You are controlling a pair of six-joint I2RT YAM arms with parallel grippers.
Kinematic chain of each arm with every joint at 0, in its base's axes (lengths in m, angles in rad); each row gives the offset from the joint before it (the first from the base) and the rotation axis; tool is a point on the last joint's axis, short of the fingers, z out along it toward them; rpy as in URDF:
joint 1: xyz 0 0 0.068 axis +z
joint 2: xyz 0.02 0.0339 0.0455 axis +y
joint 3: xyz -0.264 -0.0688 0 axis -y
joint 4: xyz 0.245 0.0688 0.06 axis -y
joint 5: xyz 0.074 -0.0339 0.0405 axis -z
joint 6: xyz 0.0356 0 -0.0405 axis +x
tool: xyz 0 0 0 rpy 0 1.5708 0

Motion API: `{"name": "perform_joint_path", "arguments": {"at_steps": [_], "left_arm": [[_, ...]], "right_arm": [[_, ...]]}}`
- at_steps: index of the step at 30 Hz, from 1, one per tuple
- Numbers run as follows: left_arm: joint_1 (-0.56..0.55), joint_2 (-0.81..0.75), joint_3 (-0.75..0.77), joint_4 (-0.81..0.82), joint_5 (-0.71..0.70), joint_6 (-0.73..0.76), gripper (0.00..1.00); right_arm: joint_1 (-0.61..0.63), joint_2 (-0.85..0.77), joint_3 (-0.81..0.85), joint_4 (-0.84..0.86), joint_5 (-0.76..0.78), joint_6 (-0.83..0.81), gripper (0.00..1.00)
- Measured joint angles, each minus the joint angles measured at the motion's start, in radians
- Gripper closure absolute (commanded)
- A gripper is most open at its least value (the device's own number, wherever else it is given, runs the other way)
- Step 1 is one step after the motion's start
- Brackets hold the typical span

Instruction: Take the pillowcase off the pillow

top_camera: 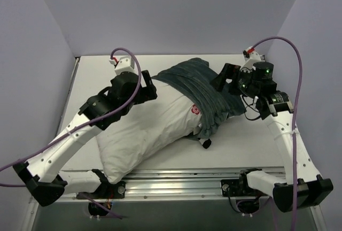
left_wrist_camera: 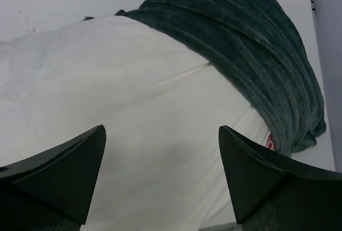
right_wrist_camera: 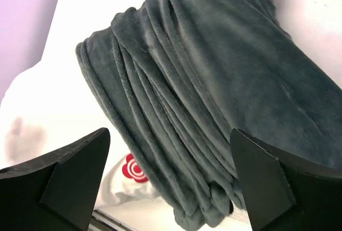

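Two open pairs: left fingers (left_wrist_camera: 64, 172) over bare pillow (left_wrist_camera: 133, 97), right fingers (right_wrist_camera: 69, 177) over bunched edge of pillowcase (right_wrist_camera: 214, 81).

I am working in a robot lab, inside a small test booth. Plain pale walls (top_camera: 160, 12) close in the white table (top_camera: 251, 145) on three sides. The left arm (top_camera: 69, 145) and the right arm (top_camera: 288, 140) stand on a metal rail (top_camera: 176, 180) at the near edge. Purple cables (top_camera: 295, 81) loop from them (the pillow (top_camera: 144, 129) is the one homey thing I see).
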Motion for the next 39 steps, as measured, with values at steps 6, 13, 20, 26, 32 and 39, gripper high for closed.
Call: {"name": "perform_joint_path", "arguments": {"at_steps": [6, 13, 20, 26, 32, 39], "left_arm": [[0.138, 0.177, -0.021, 0.063, 0.012, -0.110, 0.06], [0.179, 0.286, -0.174, 0.195, 0.018, -0.278, 0.63], [0.167, 0.216, -0.383, 0.431, 0.042, -0.387, 0.98], [0.147, 0.145, -0.498, 0.529, 0.029, -0.428, 0.98], [0.129, 0.040, -0.579, 0.536, 0.015, -0.471, 0.98], [0.083, -0.181, -0.678, 0.484, 0.026, -0.565, 0.98]], "right_arm": [[0.124, 0.165, 0.106, 0.018, 0.046, -0.051, 0.10], [0.338, 0.464, 0.421, -0.007, 0.216, -0.201, 0.09], [0.426, 0.682, 0.549, -0.047, 0.305, -0.273, 0.09], [0.492, 0.842, 0.593, -0.081, 0.403, -0.304, 0.19], [0.501, 0.883, 0.642, -0.089, 0.532, -0.304, 1.00], [0.383, 0.904, 0.715, -0.153, 0.548, -0.171, 1.00]]}}
